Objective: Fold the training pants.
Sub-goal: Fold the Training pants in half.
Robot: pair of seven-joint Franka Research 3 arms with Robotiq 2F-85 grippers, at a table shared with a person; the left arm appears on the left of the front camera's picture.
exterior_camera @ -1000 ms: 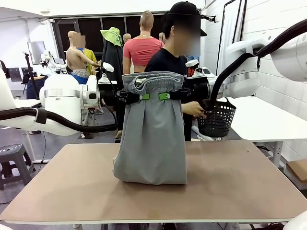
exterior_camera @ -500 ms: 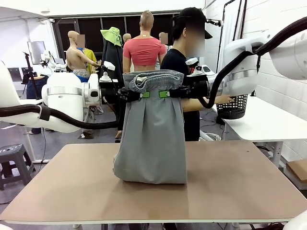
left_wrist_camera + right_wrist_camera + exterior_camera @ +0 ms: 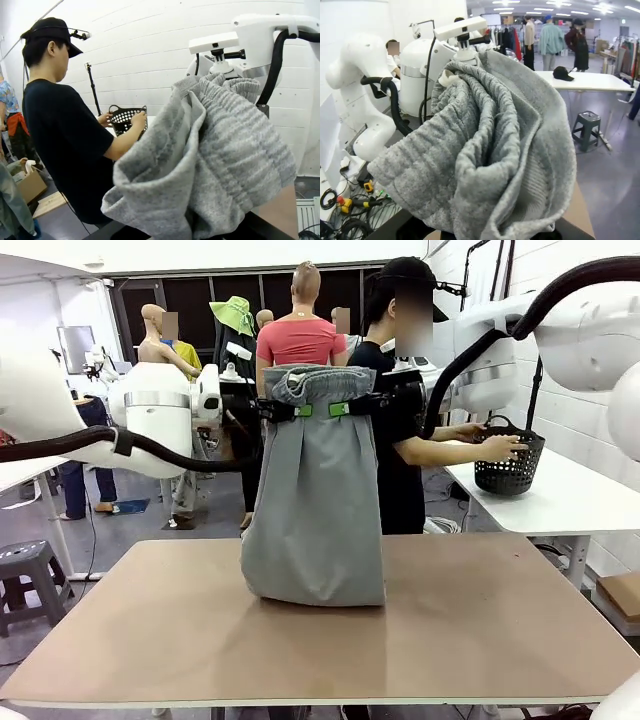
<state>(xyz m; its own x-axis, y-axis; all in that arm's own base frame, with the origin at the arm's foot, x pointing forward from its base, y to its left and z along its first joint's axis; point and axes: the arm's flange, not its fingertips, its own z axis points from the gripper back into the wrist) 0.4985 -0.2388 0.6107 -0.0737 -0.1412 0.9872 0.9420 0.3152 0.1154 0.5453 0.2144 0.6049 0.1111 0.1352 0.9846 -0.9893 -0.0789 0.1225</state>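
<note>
Pants (image 3: pixel 315 510) are hanging mid-frame, both tools, left (image 3: pixel 293 411) and right (image 3: pixel 348 409), clenching the waistband, hem resting on the surface (image 3: pixel 480 630). Keeping both tools level while holding the fabric up should be preventing wrinkles.

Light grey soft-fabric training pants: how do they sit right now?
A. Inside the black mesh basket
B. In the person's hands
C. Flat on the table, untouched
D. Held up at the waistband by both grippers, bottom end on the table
D: the light grey soft-fabric training pants hang from the left gripper and right gripper shut on the gathered waistband, their bottom end resting on the brown table.
</note>
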